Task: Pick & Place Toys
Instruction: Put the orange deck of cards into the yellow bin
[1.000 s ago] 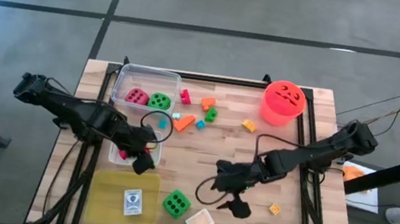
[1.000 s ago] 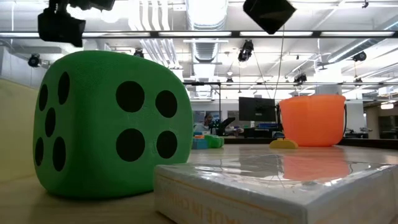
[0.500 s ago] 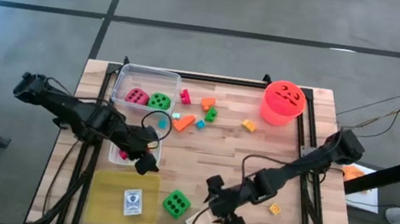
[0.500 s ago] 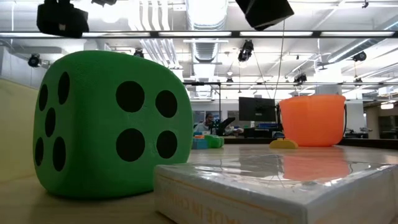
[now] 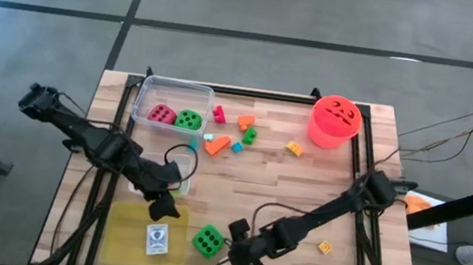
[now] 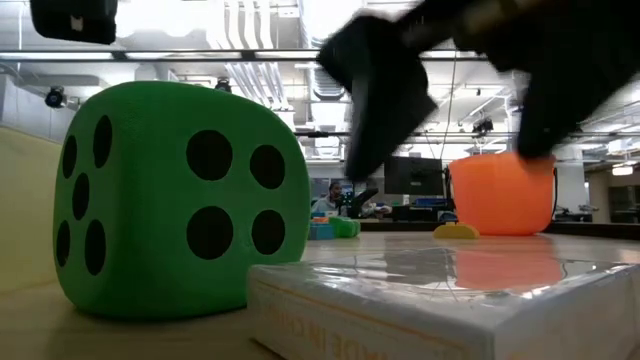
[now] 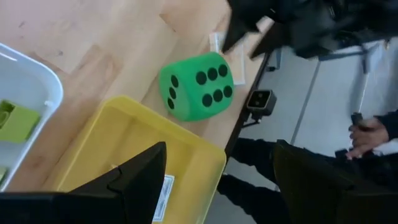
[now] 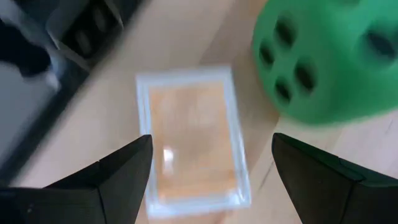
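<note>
Right gripper (image 5: 242, 263) poised directly above the small flat boxed card (image 8: 193, 140), fingers spread wide and grasping nothing, one prong to each side of the box in the right wrist view. Boxed card lying flat on the wooden table (image 5: 302, 187), just beside the big green die (image 5: 208, 239), on the side away from the yellow tray (image 5: 128, 228), near the table's front edge. Probably light and rigid, wrapped in glossy clear film, so likely slippery; best taken across the two long edges, low down, with a firm squeeze, since the flat top offers nothing to pinch. Green die looks soft and foam-like, bulky, easily nudged aside if a finger brushes it. Left gripper (image 5: 163, 205) hovering over the back edge of the yellow tray, toward the green die's side, fingers also parted and empty. Another card (image 5: 157, 238) resting inside the tray, close to the die.
</note>
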{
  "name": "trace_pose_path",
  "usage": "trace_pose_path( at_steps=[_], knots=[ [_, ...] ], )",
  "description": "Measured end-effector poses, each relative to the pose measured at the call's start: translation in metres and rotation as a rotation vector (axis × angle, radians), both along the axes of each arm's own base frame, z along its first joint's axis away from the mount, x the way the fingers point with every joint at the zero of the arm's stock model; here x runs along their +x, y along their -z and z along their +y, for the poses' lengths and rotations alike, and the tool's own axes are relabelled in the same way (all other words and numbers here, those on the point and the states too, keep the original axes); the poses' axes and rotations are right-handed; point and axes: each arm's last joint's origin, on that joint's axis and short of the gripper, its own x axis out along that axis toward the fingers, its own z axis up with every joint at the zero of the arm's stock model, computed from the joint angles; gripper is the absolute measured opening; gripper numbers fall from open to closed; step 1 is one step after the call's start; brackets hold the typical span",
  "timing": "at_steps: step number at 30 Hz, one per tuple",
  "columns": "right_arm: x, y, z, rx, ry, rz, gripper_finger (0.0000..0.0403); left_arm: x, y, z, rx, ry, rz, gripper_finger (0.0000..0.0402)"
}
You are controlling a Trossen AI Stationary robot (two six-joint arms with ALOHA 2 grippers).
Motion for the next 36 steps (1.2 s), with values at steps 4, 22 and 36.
trace_pose_path(
  at_steps=[4,22,36],
  knots=[
    [0.004,0.009,0.003,-0.061,-0.006,0.106,0.0324,-0.004,0.001,-0.006,0.005,0.029,0.009,0.0281],
    [-0.003,0.019,0.018,-0.132,-0.071,0.128,0.0324,-0.006,0.001,-0.011,0.015,0.029,0.001,0.028],
    [-0.001,0.013,0.018,-0.158,-0.068,0.131,0.0324,-0.006,0.001,-0.011,0.015,0.028,0.001,0.028]
  ],
)
